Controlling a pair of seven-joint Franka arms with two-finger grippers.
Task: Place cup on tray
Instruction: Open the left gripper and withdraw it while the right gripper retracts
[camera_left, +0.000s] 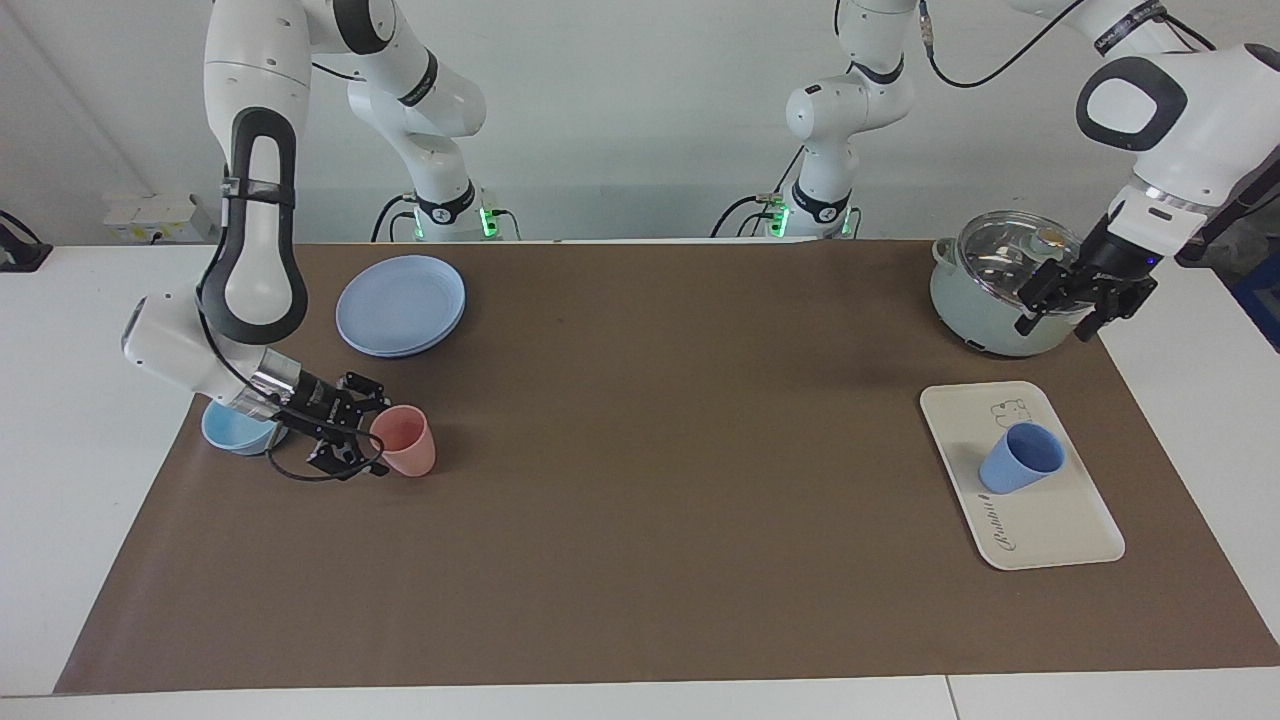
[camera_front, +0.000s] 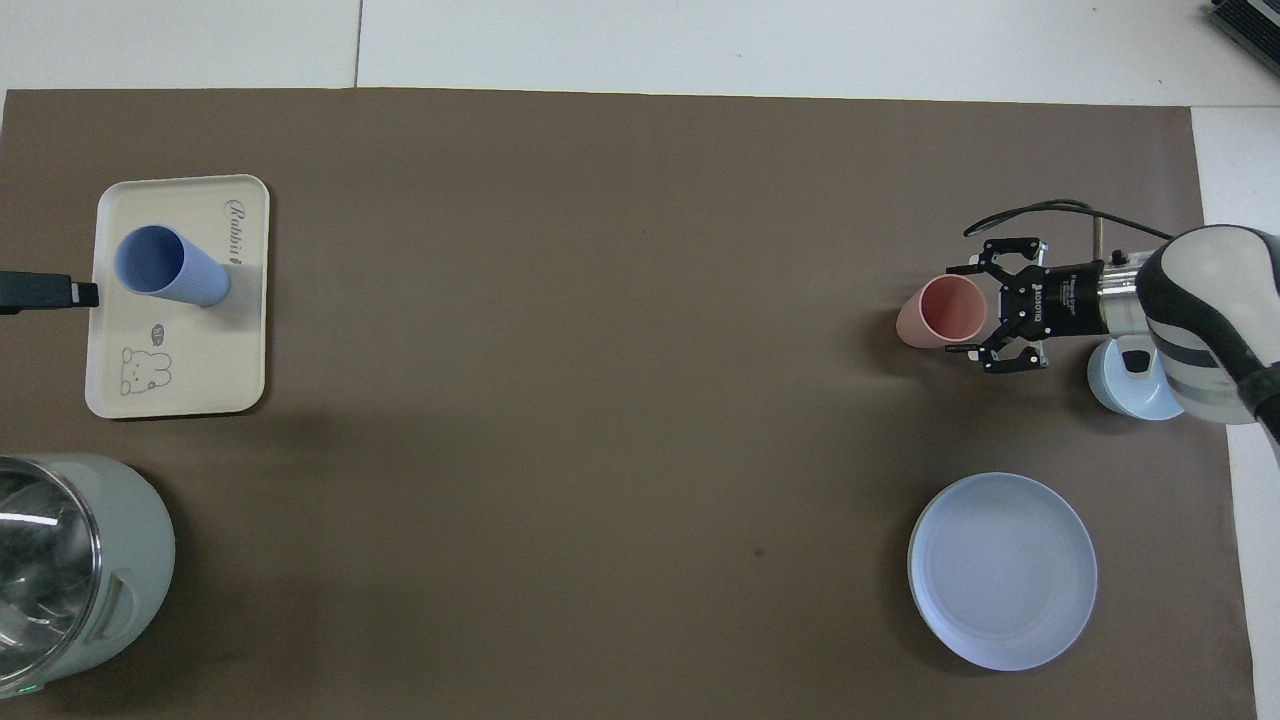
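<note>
Overhead view: "Rabbit" is read in cursive on the tray (camera_front: 180, 385), where the cup (camera_front: 165, 268) stands. Right end effector (camera_front: 985, 318) is seen spread open beside the pink cup (camera_front: 942, 312); left end effector (camera_left: 1068, 308), open, hangs by the tray's outer edge.

A white table (camera_left: 60, 420) carries a brown mat (camera_left: 640, 500) across most of its top. On the mat, toward the left arm's end, sit a cream tray (camera_left: 1060, 530) and, nearer the robots, a lidded pale-green pot (camera_left: 985, 300). Toward the right arm's end sit a pink cup (camera_left: 408, 440), a light-blue bowl (camera_left: 225, 430) and a blue plate (camera_left: 400, 305).
</note>
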